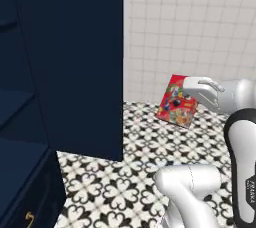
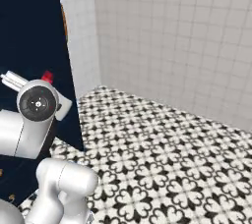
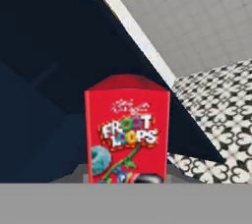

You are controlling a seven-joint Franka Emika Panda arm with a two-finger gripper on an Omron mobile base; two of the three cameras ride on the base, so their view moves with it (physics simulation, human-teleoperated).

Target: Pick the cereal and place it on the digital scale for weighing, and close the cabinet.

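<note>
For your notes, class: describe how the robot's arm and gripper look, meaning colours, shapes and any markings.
The arm has glossy white, rounded tube-like segments with dark joints; one dark part carries small lettering too blurred to read. A round dark disc with a grey centre caps one joint. The gripper is white and blocky.

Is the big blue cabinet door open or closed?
Open. The cabinet door swings out over the patterned floor, with dark shelves showing beside it.

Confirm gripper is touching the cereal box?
Touching. In the left base view the gripper is closed on the upper right edge of the cereal, which hangs tilted above the patterned floor; the hand view shows the box close up.
</note>
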